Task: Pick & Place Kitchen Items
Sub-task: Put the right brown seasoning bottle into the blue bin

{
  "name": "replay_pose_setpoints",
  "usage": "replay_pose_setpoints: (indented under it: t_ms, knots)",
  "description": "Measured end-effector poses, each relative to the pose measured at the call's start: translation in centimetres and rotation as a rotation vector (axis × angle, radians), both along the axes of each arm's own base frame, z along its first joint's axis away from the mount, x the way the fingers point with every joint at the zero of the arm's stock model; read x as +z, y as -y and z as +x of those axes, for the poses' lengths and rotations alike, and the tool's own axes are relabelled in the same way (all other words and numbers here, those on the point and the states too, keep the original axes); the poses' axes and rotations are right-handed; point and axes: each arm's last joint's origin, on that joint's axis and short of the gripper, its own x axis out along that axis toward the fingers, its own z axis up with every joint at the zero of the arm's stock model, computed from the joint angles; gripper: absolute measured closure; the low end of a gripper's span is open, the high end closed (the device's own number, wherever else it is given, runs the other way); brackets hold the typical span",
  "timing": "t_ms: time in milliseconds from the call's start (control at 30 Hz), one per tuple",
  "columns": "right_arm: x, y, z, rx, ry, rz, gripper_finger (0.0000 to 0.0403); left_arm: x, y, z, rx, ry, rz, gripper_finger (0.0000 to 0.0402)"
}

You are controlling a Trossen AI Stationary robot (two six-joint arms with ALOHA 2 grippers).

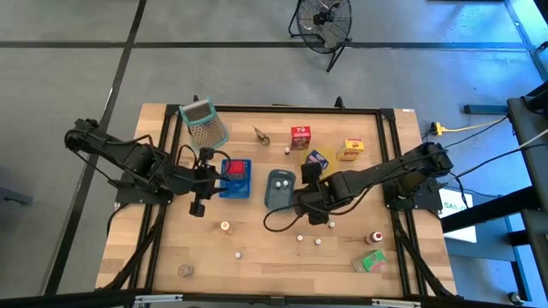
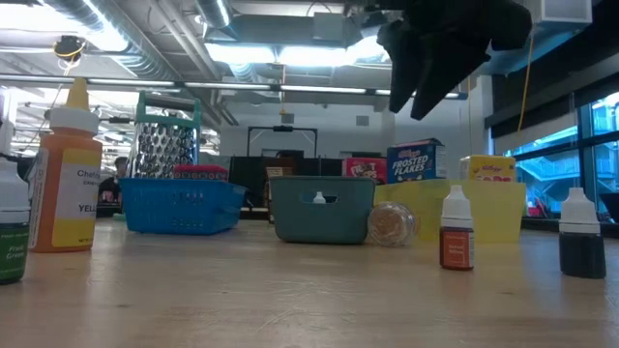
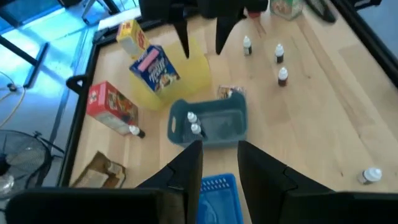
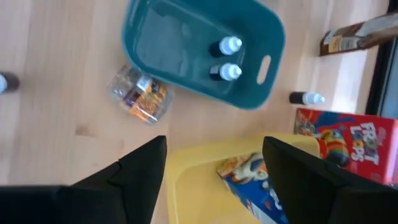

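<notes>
Just beyond your right gripper (image 4: pixel 214 162), empty with fingers spread, the clear spice jar (image 4: pixel 139 94) lies on its side beside the teal tray (image 4: pixel 261 37).

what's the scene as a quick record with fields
left gripper: fingers empty, above the blue tray
right gripper: fingers open, empty, over the yellow tray
grey-blue tray: holds two bottles
blue tray contents: red item
yellow tray contents: blue carton
loose: red carton, green carton
</notes>
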Motion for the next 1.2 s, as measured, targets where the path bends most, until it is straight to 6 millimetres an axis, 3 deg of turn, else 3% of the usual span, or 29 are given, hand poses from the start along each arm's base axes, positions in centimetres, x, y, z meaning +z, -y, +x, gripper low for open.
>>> replay_pose_setpoints:
  t_ms: [200,500,867,1033,1200]
  knots:
    - [-1.5,-0.4,0.5,0.060,-0.080,0.041,0.0135,-1.7,0.0,0.1,0.030,-0.001,-0.031,0.0304]
    - [-3.8,-0.9,1.4,0.121,-0.172,0.063,0.0135,-2.0,0.2,0.5,-0.025,0.027,0.025,0.0291]
    - [-4.6,-1.0,1.8,0.160,-0.187,0.072,0.0135,-1.4,0.7,0.7,-0.138,0.070,-0.005,0.0187]
    - [-5.1,-0.9,2.1,0.233,-0.220,0.051,0.0135,-1.4,0.6,0.7,-0.097,0.075,-0.010,0.0136]
    - [-6.6,-0.3,2.8,0.270,-0.270,0.089,0.0135,-1.5,0.5,0.6,-0.053,0.079,-0.007,0.0113]
